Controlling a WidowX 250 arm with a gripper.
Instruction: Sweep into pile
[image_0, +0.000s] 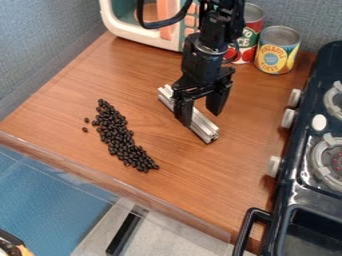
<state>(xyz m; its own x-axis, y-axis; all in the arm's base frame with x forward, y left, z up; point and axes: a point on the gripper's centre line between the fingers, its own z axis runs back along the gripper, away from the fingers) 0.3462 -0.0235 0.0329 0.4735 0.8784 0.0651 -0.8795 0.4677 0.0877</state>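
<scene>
Beans (119, 137) lie in a long strip; two strays (86, 120) and compacting likely remain. Fingers (200, 119) spread apart at metal bar (204, 128).

Beans (119, 137) left of bar (203, 126)

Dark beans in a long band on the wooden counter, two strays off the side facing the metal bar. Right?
Not quite: the camera view shows the two strays off the side away from the metal bar. The beans do form a long band on the wooden counter.
</scene>
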